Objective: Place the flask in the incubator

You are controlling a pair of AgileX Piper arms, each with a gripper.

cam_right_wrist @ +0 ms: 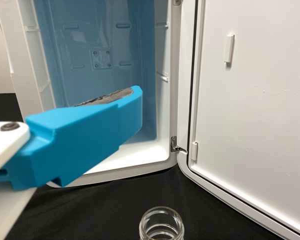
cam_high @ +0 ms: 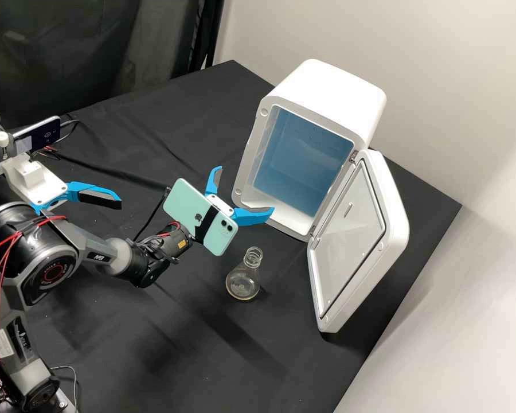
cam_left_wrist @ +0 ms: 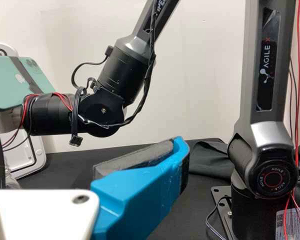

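A clear glass flask (cam_high: 245,278) stands upright on the black bench, just in front of the open white incubator (cam_high: 327,97). The incubator's blue inside (cam_right_wrist: 90,50) holds nothing, and its door (cam_high: 361,241) is swung wide to the right. My right gripper (cam_high: 245,189) hovers open in front of the incubator's mouth, above and a little behind the flask, with nothing between its fingers. The right wrist view shows one blue finger (cam_right_wrist: 90,130) and the flask's neck (cam_right_wrist: 161,225) below it. My left gripper (cam_high: 86,205) is open and holds nothing, raised at the far left, well away from the flask.
A mint-green phone (cam_high: 200,215) is strapped to the right arm's wrist. A second phone (cam_high: 40,135) sits at the back left by the left arm. The bench's right edge (cam_high: 418,269) runs close behind the open door. The right arm's base (cam_left_wrist: 265,170) stands near the left gripper.
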